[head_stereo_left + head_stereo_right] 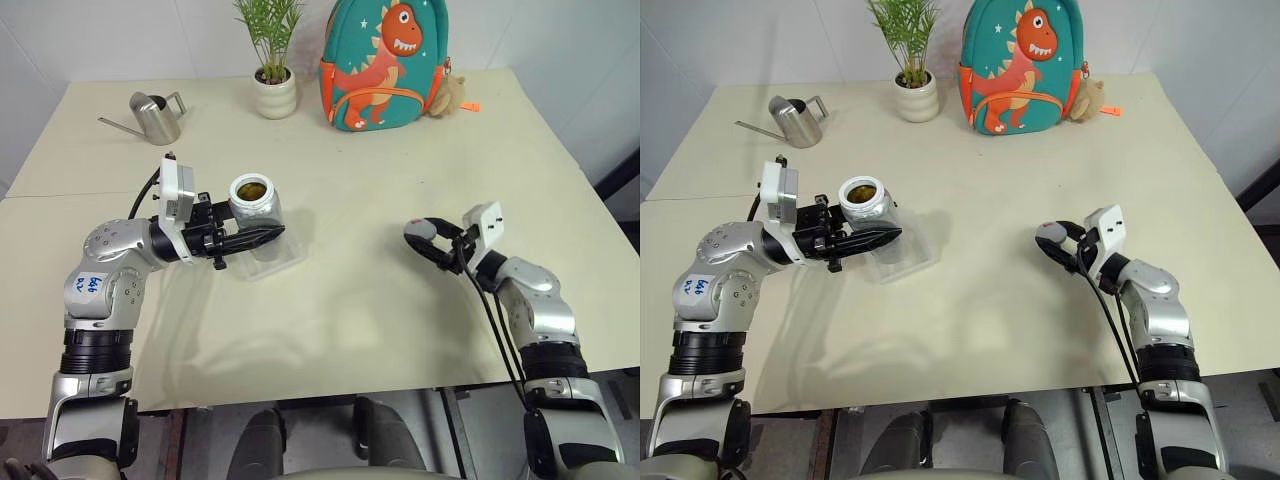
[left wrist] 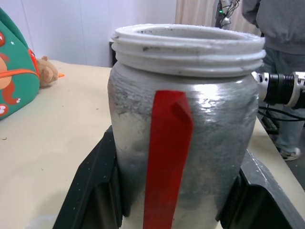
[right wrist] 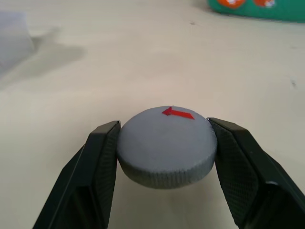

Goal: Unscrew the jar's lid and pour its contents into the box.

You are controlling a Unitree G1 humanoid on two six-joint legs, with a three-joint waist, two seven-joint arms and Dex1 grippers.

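The left gripper, jaws clamped on the open jar, holds it upright directly above the box; across the surface, the right gripper brackets the lid low, grip uncertain.

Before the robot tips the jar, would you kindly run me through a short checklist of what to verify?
1. Lid off the jar: ok.
2. Left gripper clamped on the jar: ok.
3. Jar upright, contents inside: ok.
4. Box on the table beneath the jar: ok.
5. Lid between the fingers of the right gripper, away from the box: ok.
6. Lid released onto the table: cannot tell.
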